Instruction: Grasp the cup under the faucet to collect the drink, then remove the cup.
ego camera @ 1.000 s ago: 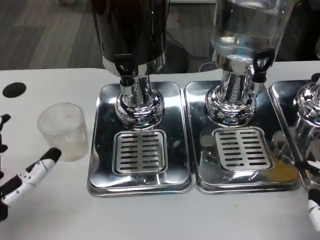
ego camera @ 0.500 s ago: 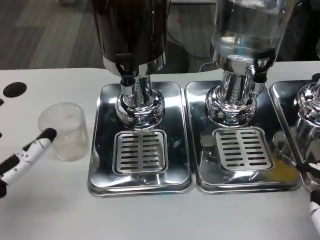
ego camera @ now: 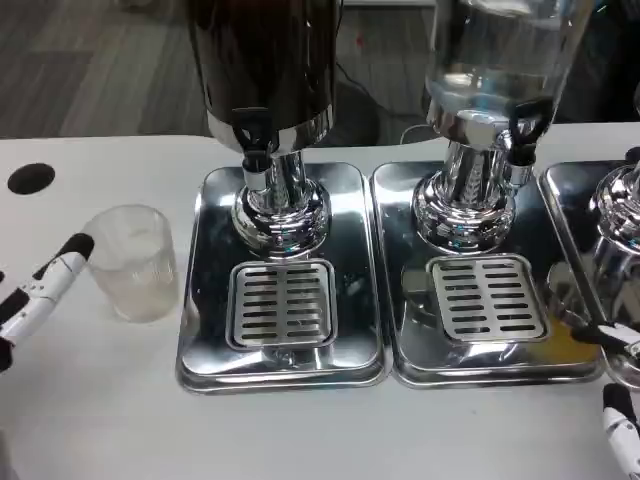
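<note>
A: What do you think can go wrong here, starting from the big things?

B: The white table (ego camera: 90, 400) carries steel drip trays. The left tray (ego camera: 200, 340) stands under the dark drink dispenser (ego camera: 265, 60), and a second tray (ego camera: 400, 340) stands under the clear dispenser (ego camera: 495, 60). The clear plastic cup (ego camera: 130, 262) is upright on the table just beside the left tray, not on the grate (ego camera: 281, 303) and not under the black faucet (ego camera: 252, 140). So I judge that the collecting has not started.

A: And the risk?

B: The cup looks light and thin. If the left hand (ego camera: 35, 300) pushes it from one side only, it may slide against the tray's rim or tip over. A hard squeeze could also bend its wall. Later the raised rim may catch the cup's bottom when it is moved to the grate.

A: How are the fingers now?

B: One extended finger (ego camera: 62, 268) of the left hand has its black tip at the cup's left side. I cannot tell whether it touches. It holds nothing, and the finger is stretched out, not closed around the cup. Of the right hand (ego camera: 620, 425) only a small part is at the lower right edge, near the far-right tray. I cannot tell how its fingers lie.
</note>
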Robot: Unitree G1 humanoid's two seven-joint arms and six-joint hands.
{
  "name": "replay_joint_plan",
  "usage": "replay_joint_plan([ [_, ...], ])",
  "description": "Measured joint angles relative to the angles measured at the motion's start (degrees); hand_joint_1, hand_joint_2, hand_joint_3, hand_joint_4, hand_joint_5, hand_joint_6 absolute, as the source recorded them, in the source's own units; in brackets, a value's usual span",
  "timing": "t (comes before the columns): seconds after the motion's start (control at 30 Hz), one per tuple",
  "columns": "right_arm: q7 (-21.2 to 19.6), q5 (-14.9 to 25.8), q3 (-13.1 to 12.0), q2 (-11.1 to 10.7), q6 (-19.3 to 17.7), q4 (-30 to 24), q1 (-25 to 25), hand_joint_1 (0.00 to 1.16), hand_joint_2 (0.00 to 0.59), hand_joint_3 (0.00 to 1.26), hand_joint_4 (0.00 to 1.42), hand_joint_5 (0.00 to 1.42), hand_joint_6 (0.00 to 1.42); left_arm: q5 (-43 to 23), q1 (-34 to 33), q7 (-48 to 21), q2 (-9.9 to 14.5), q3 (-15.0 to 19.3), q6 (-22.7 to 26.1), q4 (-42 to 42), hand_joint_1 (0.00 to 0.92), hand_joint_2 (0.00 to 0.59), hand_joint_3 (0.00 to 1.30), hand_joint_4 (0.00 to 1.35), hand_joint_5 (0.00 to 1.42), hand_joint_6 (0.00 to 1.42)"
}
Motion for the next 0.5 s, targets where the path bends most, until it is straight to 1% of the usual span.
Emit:
replay_joint_plan([
  [0.17,0.79,1.04,-0.13,0.03,-0.43,-0.39,0.94,0.54,0.559,0.29,0.18,0.19,0.08,0.12,-2.54,-1.43,0.37,-2.26,1.78,1.6,0.165,0.051,0.19,0.15,0.44,0.79],
  [0.3,1.03,1.13,-0.24,0.03,-0.87,-0.39,1.12,0.54,0.559,0.29,0.18,0.19,0.08,0.21,-3.44,-1.64,0.39,-3.3,2.2,2.08,0.166,0.051,0.19,0.16,0.45,0.8],
  [0.5,1.48,1.21,-0.32,0.03,-1.07,-0.36,1.09,0.54,0.56,0.3,0.19,0.19,0.08,0.51,-4.06,-2.0,0.56,-5.77,3.27,3.17,0.168,0.052,0.19,0.16,0.45,0.8],
])
